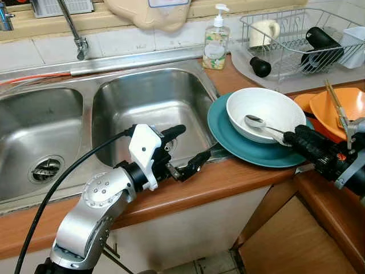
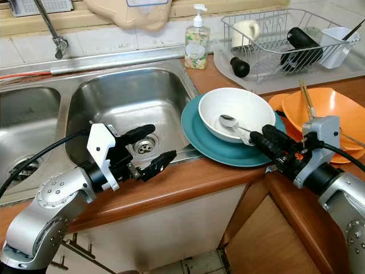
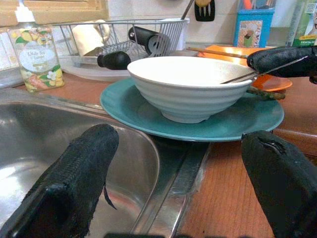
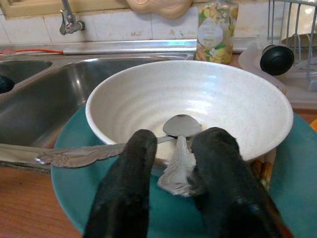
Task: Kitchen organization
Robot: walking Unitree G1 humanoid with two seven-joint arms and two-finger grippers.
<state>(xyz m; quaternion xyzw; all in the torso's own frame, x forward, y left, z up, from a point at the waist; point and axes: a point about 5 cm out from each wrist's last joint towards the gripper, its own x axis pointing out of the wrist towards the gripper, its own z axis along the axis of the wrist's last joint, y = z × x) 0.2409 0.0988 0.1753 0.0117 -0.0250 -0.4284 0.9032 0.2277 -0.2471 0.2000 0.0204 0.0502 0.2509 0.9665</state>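
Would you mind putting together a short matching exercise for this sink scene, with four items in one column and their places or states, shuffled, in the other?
Items:
1. spoon
2. white bowl
3. soap bottle
4. left gripper

Places or states:
A. stands upright on the counter behind the sink basin
B. open, hovering over the front edge of the sink
C. sits on the teal plate
D. lies in the bowl, handle pinched by the right gripper

Pairs: 1-D, 2-C, 3-A, 4-B
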